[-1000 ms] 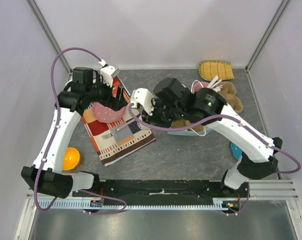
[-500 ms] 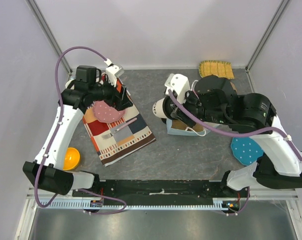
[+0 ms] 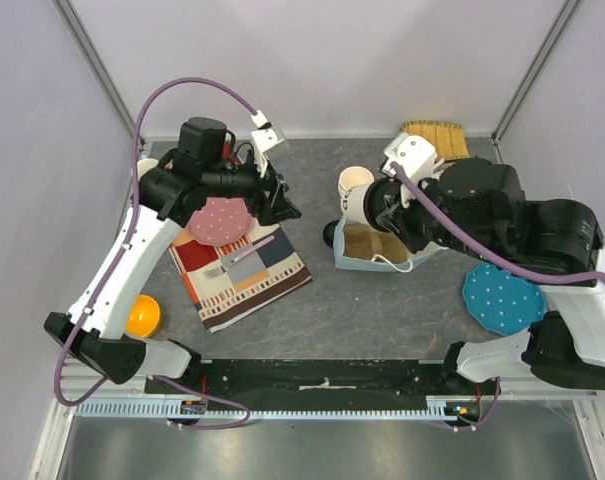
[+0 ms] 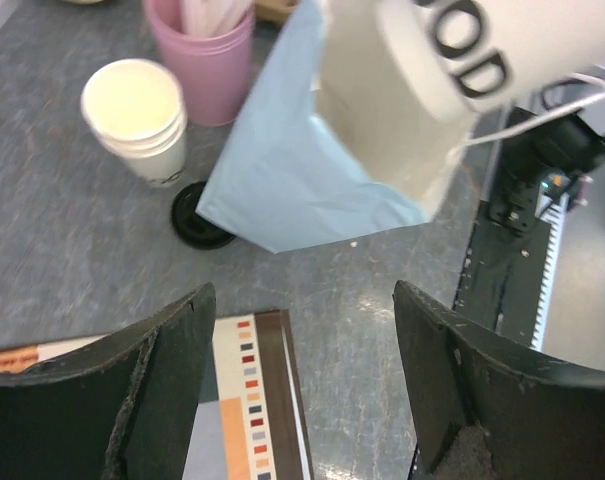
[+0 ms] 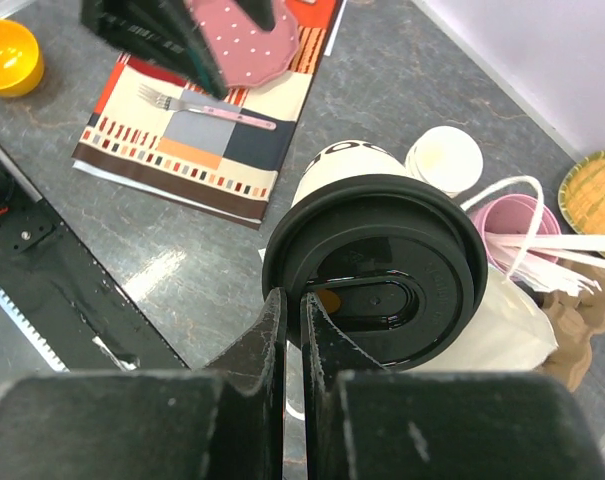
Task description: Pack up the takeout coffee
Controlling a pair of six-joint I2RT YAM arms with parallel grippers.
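The right gripper (image 5: 293,300) is closed to a thin slit, and its two fingers pinch the near rim of the takeout coffee (image 5: 374,255), a small white paper cup with a round black plastic lid. The cup hangs straight beyond the fingertips with its lid facing back at the wrist camera. The left wrist view shows its white printed wall tilted. Below and just beyond this gripper stands the light-blue paper bag (image 4: 292,185) with its mouth open. The cup's lower end is still outside the bag.

The left gripper (image 4: 302,295) is spread wide with nothing between its fingers. It hangs over the grey counter (image 4: 72,230), and the bag is ahead of it. Ahead and to its left are a stack of lidless white paper cups (image 4: 135,115) and a loose black plastic lid (image 4: 197,215) lying flat.

I would judge the cup to be light if empty, and top-heavy and prone to sloshing if filled. Its paper wall is thin and will dent under a hard squeeze. The lid is smooth and only pressed on. A pinch on the lid's edge therefore looks like the weak hold, since a jolt or a snag on the bag's lip could pop the lid off or let the rim slip out. The surer hold would be across the cup's wall just under the lid, where the rolled rim stiffens it, with a gentle squeeze. The bag itself is soft and may fold or tip if nudged.
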